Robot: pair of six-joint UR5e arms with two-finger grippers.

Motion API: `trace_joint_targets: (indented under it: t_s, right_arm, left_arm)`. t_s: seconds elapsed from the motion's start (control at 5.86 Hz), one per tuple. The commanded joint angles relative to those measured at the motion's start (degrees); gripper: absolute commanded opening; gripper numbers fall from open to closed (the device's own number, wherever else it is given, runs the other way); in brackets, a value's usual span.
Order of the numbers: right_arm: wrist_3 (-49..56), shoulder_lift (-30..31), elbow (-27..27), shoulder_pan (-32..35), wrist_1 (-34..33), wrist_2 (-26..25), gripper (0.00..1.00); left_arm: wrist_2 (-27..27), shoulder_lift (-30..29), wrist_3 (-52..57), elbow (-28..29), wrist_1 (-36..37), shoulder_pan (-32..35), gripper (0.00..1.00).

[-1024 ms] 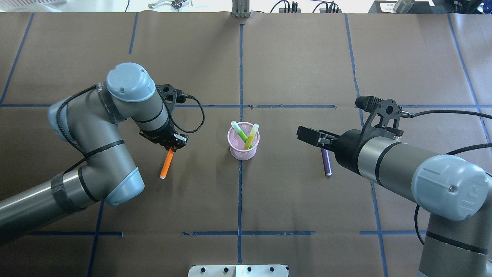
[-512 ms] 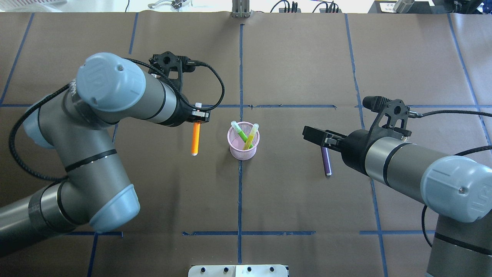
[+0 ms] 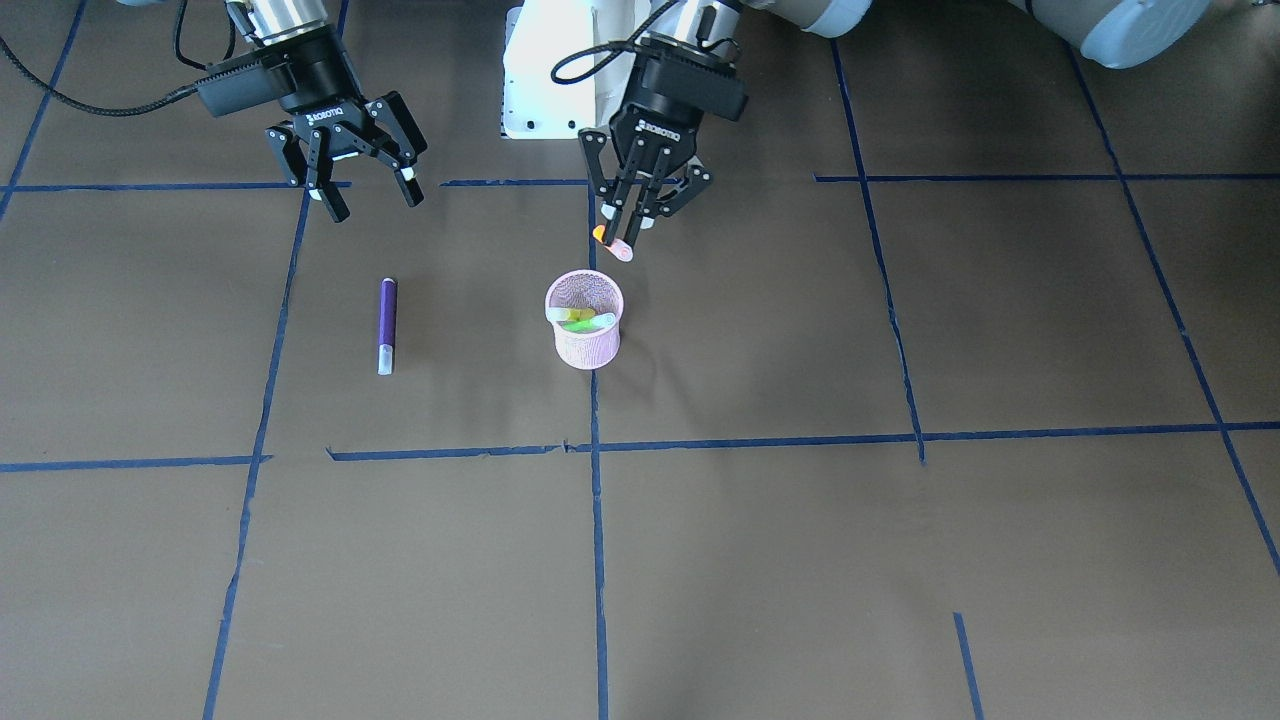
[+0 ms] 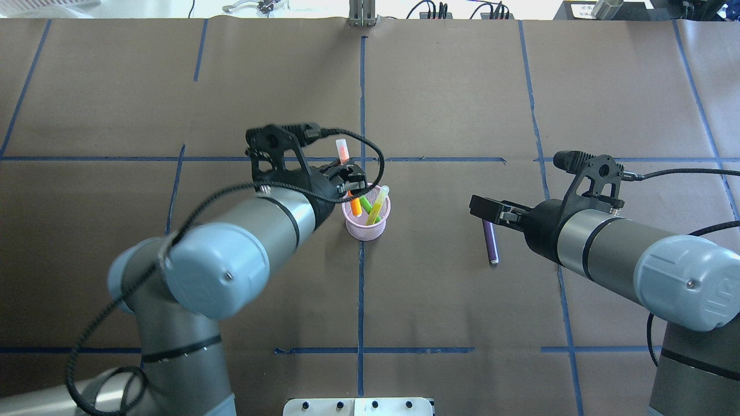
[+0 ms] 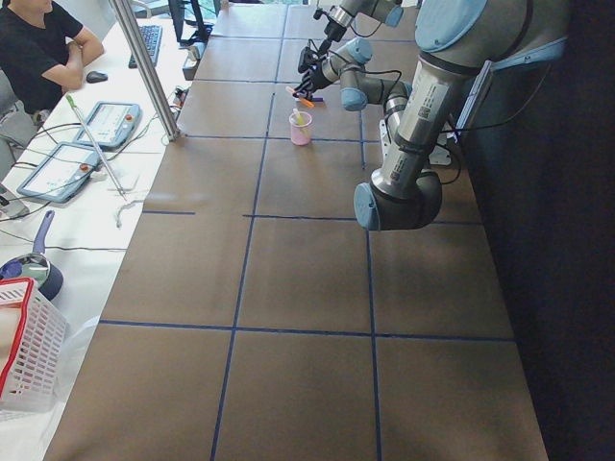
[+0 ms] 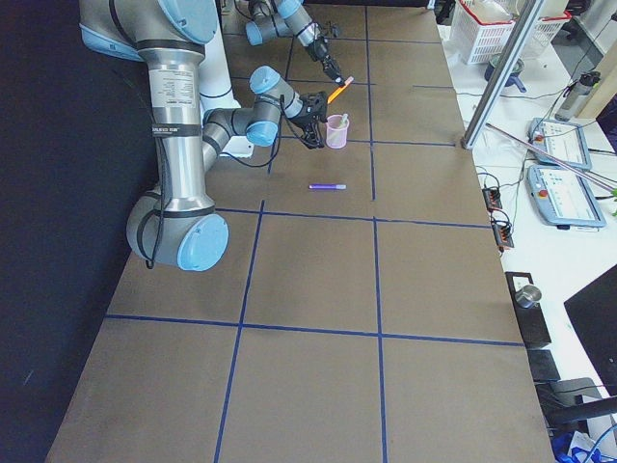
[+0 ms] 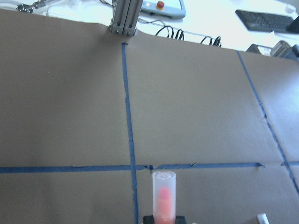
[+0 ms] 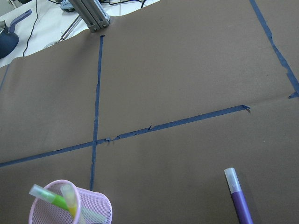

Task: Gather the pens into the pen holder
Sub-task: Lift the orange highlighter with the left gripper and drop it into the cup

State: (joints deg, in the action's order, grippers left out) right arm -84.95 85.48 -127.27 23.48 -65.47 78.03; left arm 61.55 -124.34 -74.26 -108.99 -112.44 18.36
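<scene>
Nearest the robot's base, the right gripper [image 3: 372, 200] is hovering above the brown paper-covered worktop [image 4: 462, 86], its jaws spread wide and gripping nothing. Level with it at the middle of the worktop, the left gripper [image 3: 632, 226] is pointing downward, its jaws closed on the slim orange pen with a pale translucent cap [image 4: 342, 151]. This orange pen is hanging tilted in the air over the holder, with its cap end raised and leaning away from the robot. In the exterior right view a gap is showing between its lower end and the holder's rim. A little farther out on the robot's right side, the slim purple pen with a pale translucent cap [image 4: 491, 242] is lying flat on the worktop, well apart from the holder, its cap end pointing away from the robot. The small round pink wire-mesh pen holder [image 4: 364, 230] is standing upright on the central one of the blue tape lines [image 4: 361, 86]. It is carrying a bright green pen [image 4: 365, 204] and a yellow-green pen [image 4: 380, 202], both leaning against its wall. At the far edge a metal post [image 4: 361, 17] is rising from the worktop.
</scene>
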Motion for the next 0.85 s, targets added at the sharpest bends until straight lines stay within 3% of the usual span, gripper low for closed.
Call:
trace_joint_targets:
  t_s: [0.0,0.34,0.51,0.68]
  right_arm:
    - [0.0,0.8,1.4,0.1,0.0,0.1,1.00]
    - [0.0,1.0,1.6,0.1,0.0,0.3,1.00]
    - [0.0,1.0,1.6,0.0,0.0,0.3,1.00]
    - [0.0,1.1,1.7,0.1,0.0,0.3,1.00]
  left_arm:
    - [-9.2,-0.5,-1.2,5.3,-3.7,-2.5,0.00]
    - [-12.6,-4.1,-1.1,10.5,-3.8,-2.5,0.03]
    - [-12.7,-4.2,-1.1,12.6,-3.8,-2.5,0.21]
    - [-12.6,-3.8,-1.1,13.4,-3.8,-2.6,0.71]
